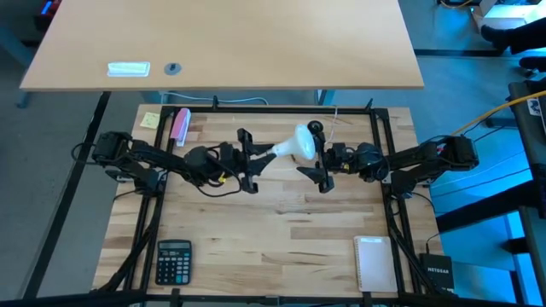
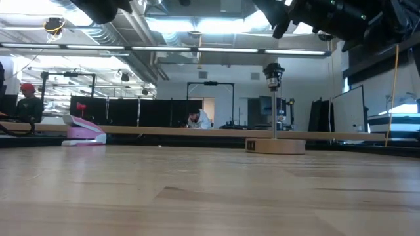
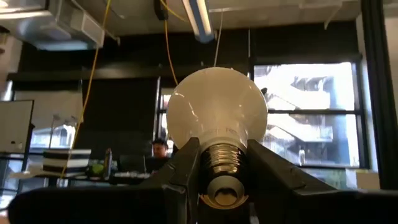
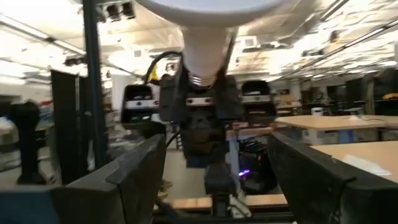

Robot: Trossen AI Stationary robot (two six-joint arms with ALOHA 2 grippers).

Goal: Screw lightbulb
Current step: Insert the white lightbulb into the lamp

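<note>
This is a robotics lab or workshop in an open industrial hall. Exposed ducts (image 2: 141, 26) and strip lights (image 2: 197, 49) run overhead, long workbenches (image 4: 323, 124) and black partitions (image 2: 131, 111) fill the floor, and people (image 2: 197, 119) sit at what seem to be computer desks beyond the wooden worktable (image 1: 281, 239).

A calculator (image 1: 174, 260), a white notepad (image 1: 374, 263), a pink stapler (image 1: 180, 125) and a yellow sticky note (image 1: 151, 119) are seen on the wooden table (image 1: 281, 230).
</note>
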